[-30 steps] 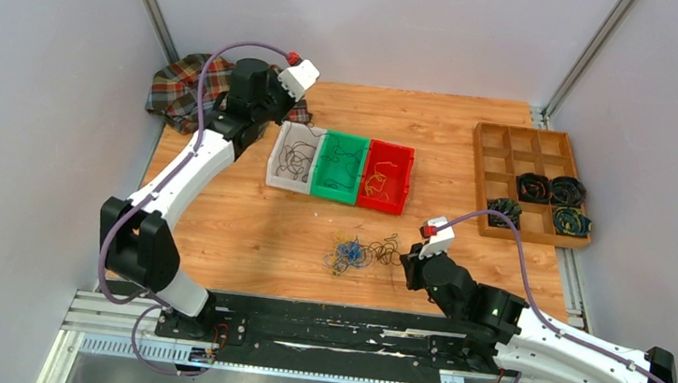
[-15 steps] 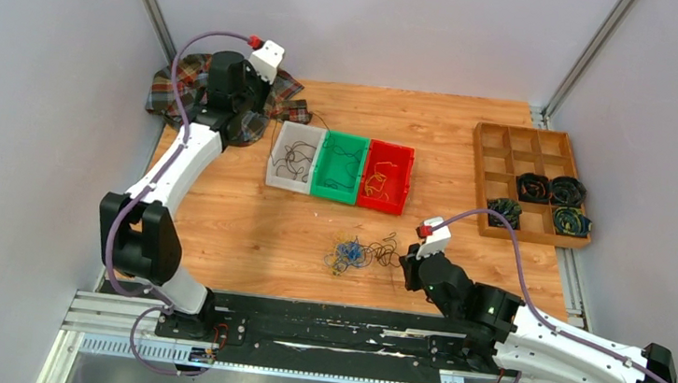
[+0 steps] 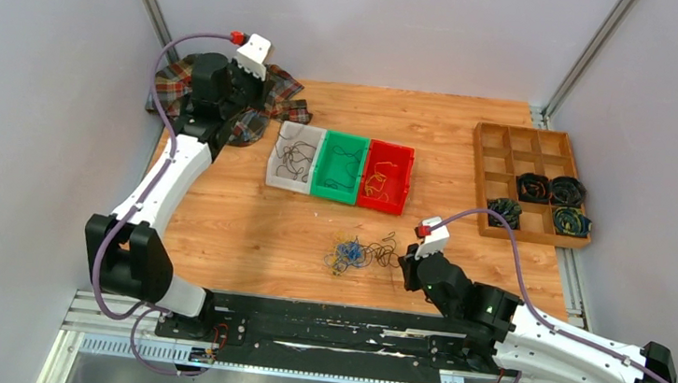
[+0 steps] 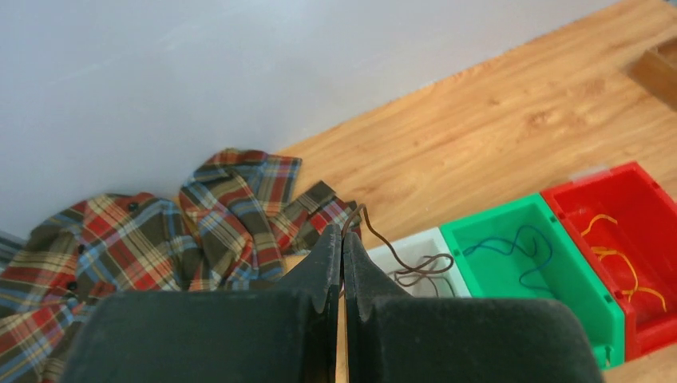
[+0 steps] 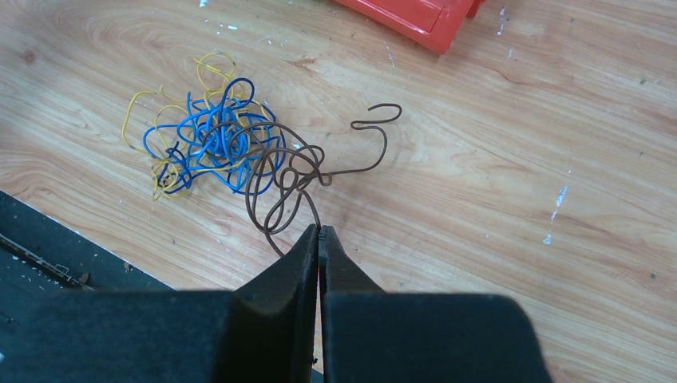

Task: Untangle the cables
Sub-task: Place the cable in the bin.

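Note:
The cables (image 3: 353, 252) are a small clump of blue, yellow and dark wires on the wooden table; in the right wrist view the clump (image 5: 207, 144) lies ahead and to the left. My right gripper (image 3: 406, 262) (image 5: 319, 230) is shut on a brown wire (image 5: 291, 171) that runs out of the clump. My left gripper (image 3: 246, 128) (image 4: 342, 233) is shut on another brown wire (image 4: 399, 267), held over the plaid cloth. This wire's far end trails into the white bin (image 4: 435, 238).
White (image 3: 302, 126), green (image 3: 348, 136) and red (image 3: 394, 146) bins stand side by side mid-table, each holding loose wires. A plaid cloth (image 3: 176, 91) lies at the back left. A wooden compartment tray (image 3: 498, 160) with dark coiled bundles stands at the right.
My left arm has risen a little over the plaid cloth, drawing the brown wire with it. My right gripper has shifted only slightly.

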Controlling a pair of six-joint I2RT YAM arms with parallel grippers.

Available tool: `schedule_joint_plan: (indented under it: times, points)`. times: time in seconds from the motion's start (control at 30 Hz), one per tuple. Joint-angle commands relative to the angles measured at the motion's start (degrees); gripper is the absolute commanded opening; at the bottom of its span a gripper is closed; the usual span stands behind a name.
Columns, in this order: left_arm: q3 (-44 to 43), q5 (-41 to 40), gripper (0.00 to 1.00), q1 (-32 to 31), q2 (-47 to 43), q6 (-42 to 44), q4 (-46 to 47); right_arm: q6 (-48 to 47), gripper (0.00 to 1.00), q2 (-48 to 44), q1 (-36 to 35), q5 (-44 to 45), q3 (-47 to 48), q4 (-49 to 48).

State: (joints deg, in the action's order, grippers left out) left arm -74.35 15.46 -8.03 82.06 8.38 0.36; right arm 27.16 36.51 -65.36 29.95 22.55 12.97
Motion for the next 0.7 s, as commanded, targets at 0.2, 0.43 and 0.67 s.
schedule_joint_plan:
  times: [0.2,0.43,0.67]
  points:
    - [1.7,0.1,0.0,-1.1,5.8,7.1,1.4,0.3,0.01,1.6,-0.1,0.0,0.2,-2.2]
    - [1.0,-5.5,0.0,-2.9,9.5,11.9,1.0,-0.4,0.01,1.2,0.2,0.5,0.3,-2.2]
    - [3.0,-8.4,0.0,-7.2,11.6,20.8,0.9,0.1,0.0,1.4,0.7,0.0,0.0,-1.9]
